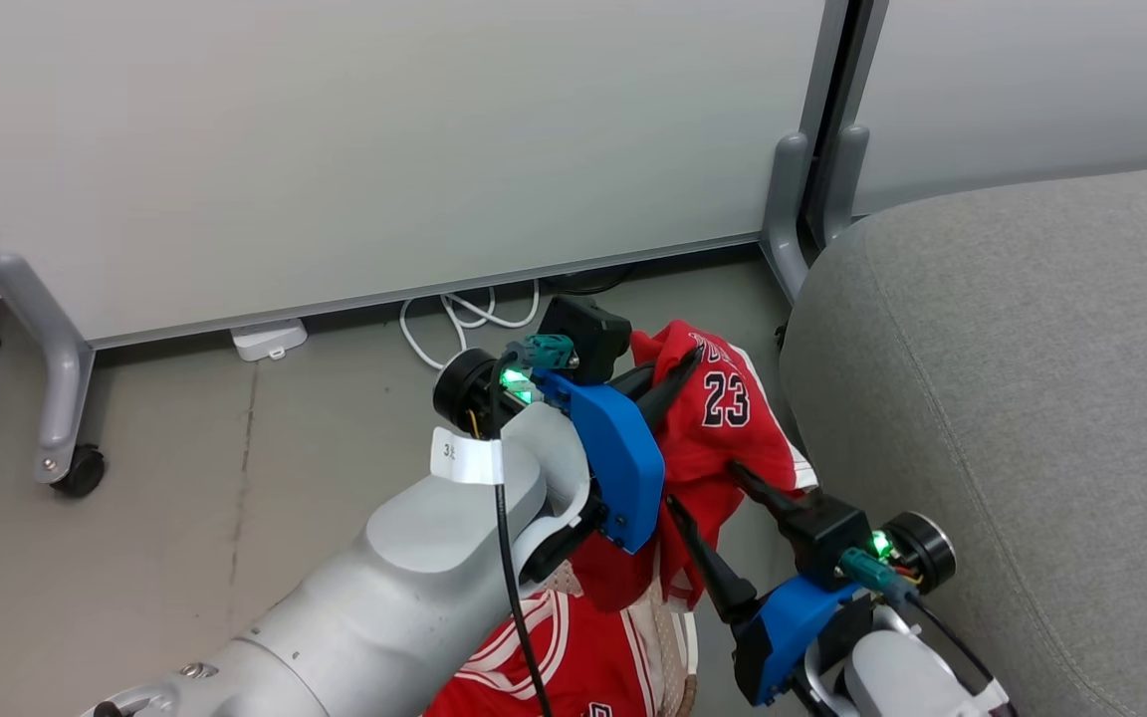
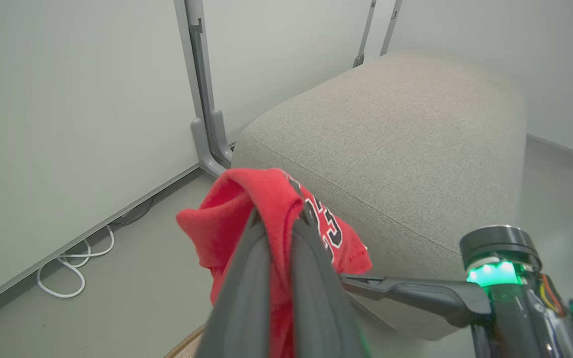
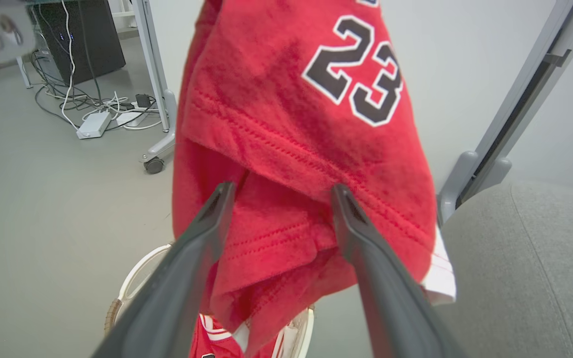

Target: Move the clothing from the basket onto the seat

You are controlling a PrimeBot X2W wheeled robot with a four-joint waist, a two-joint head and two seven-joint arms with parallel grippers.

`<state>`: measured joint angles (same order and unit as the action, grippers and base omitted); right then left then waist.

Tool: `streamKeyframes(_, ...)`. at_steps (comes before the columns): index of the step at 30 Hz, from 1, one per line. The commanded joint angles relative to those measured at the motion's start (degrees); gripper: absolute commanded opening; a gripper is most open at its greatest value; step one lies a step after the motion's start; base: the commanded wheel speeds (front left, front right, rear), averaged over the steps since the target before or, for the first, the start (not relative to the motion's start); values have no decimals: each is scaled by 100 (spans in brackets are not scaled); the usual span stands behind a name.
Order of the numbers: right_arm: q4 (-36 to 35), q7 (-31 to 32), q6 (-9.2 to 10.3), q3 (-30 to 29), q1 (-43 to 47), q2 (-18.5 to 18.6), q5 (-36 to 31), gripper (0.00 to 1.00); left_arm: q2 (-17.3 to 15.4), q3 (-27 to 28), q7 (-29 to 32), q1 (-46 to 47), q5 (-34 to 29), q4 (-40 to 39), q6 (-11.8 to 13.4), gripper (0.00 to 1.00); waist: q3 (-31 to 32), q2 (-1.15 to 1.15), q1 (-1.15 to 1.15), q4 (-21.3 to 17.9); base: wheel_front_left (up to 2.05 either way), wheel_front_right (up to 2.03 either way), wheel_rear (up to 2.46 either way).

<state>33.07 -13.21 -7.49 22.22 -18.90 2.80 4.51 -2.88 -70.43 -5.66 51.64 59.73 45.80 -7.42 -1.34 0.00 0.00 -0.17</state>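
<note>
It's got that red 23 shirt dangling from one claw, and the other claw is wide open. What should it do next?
Probably close the right gripper on the hanging fabric. The left gripper is shut on the top of the red garment, whose lower fold hangs between the right gripper's open fingers, above the basket and beside the seat. A second grip would likely steady the carry across.

Red clothing [image 2: 217,228] in left end effector [image 2: 280,214]

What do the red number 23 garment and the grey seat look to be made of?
The red garment: soft, matte, slightly fuzzy fabric, probably a synthetic knit; it hangs in limp folds with stitched hems. The seat: light grey woven upholstery, matte; fine flecked weave and a stitched seam show. Fibres cannot be told.
</note>
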Motion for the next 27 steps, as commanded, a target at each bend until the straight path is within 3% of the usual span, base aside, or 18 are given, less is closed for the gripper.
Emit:
streamKeyframes(1, 99, -51, -1, -5, -166, 16, -19, 100, -2, -19, -36, 82, 42, -17, -8, 0, -19, 0, 0, 23, 0, 0, 0)
streamKeyframes(14, 659, -182, -1, -157, -703, 15, -25, 100, 0, -155, -31, 147, 168, -70, -7, 0, -97, 0, 0, 86, 0, 0, 0)
streamKeyframes(27, 1177, -201, -1, 98, -1113, 15, 329, 100, 0, -239, 11, 154, 262, -258, 1, 0, -47, 0, 0, 172, 0, 0, 0)
